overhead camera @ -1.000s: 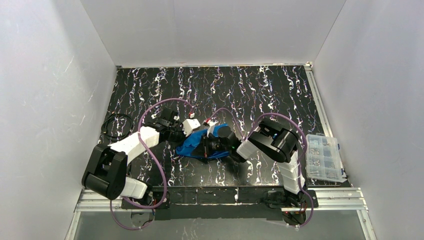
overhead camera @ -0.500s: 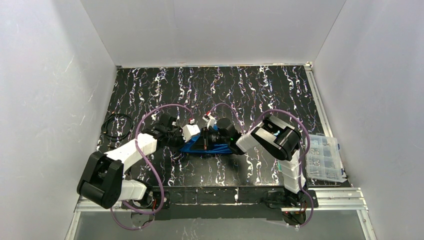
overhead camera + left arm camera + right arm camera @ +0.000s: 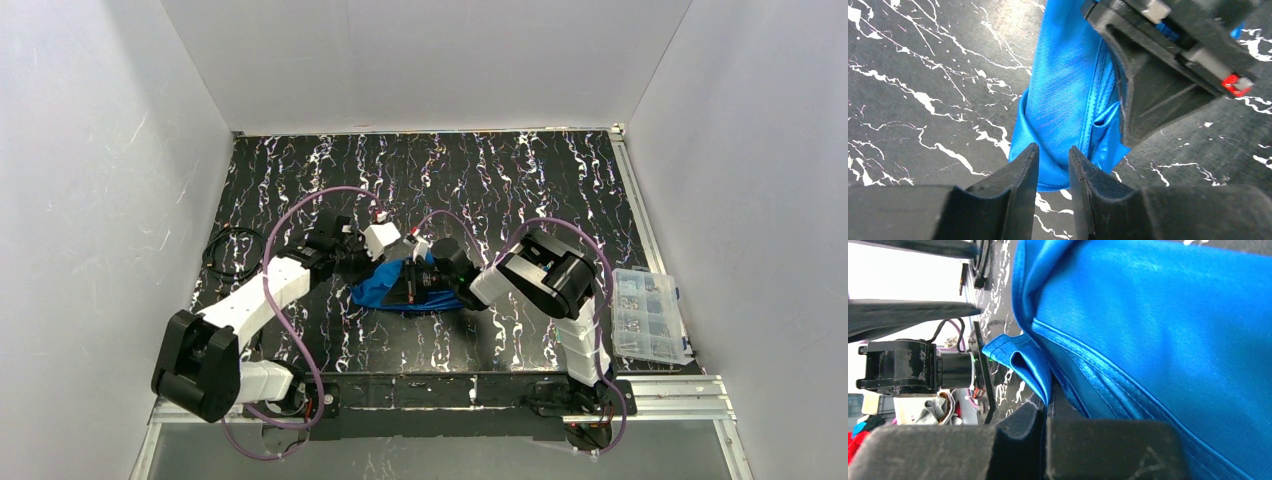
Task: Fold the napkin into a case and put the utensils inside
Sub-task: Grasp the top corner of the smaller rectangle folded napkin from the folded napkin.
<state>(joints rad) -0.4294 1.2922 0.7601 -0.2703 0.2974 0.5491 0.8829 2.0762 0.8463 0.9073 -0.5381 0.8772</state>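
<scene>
Left claw [image 3: 1053, 148] newly parted slightly at napkin [image 3: 1068, 85] edge, right claw [image 3: 1044, 412] pinching hem

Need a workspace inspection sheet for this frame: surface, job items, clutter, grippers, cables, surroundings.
Surface: black table with white veining.
Job's things: napkin bunched mid-table, not yet a neat case; utensils: nothing seen.
Clutter: clear compartment box by the table's right edge.
Grippers: left gripper narrowly open at the napkin's end; right gripper shut on a hem fold.
Cables: purple cables loop over both arms; black cable coil at left.
Surroundings: white walls on three sides.
</scene>
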